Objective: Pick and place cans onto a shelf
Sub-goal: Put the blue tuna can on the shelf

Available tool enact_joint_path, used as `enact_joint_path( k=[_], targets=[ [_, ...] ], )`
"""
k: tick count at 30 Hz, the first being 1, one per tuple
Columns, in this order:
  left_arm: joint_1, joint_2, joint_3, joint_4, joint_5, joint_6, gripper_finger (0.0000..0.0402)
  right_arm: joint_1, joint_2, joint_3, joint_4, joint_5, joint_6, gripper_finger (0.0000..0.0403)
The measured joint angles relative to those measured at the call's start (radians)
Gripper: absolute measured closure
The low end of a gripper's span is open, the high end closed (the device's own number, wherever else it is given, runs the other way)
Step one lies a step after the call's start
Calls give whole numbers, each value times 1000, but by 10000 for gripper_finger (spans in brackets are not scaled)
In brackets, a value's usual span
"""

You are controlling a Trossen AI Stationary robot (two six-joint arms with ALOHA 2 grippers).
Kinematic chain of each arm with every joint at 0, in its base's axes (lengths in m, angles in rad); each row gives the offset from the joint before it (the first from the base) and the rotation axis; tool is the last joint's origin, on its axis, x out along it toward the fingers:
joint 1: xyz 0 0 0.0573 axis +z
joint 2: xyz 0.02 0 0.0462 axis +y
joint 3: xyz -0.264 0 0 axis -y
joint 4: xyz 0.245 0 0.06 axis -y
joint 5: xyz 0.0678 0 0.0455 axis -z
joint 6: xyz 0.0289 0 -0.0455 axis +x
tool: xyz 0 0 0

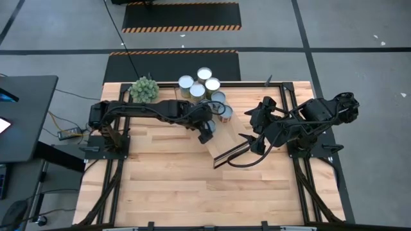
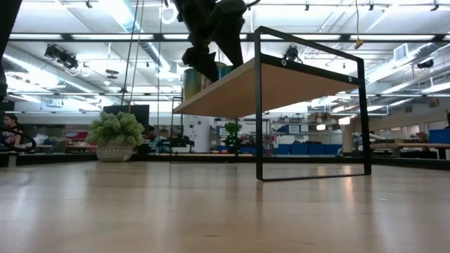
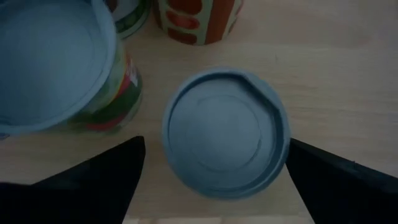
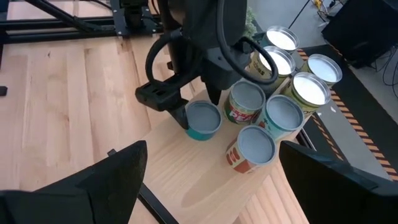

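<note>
Can (image 3: 225, 132) stands upright on the shelf (image 4: 205, 168) beside the others, between my left gripper's (image 3: 211, 171) spread fingers, not yet squeezed. Rigid, smooth, probably slippery metal; I'd clamp its sides mid-height. Right gripper (image 4: 211, 180) waits open nearby.

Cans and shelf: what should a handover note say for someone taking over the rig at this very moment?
Left gripper: fingers open on either side of a small teal-sided metal can that stands on the light-wood plank shelf; not clamped.
Right gripper: open, empty, hovering over the shelf.
Done: eight cans stand on the shelf, counting that one.
Left: no cans in sight still to be shelved.
</note>
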Motion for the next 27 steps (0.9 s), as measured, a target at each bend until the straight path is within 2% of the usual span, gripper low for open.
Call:
enact_joint_path(
  k=[15,20,27],
  targets=[
    [-6,-65,1,-78,-1,-11,12,0,0,0,-1,1,-16,30],
    [-26,-64,0,-199,1,-15,13,0,0,0,-2,1,-19,30],
    [-64,-64,0,-246,117,-20,13,0,0,0,-3,1,-19,30]
  ],
)
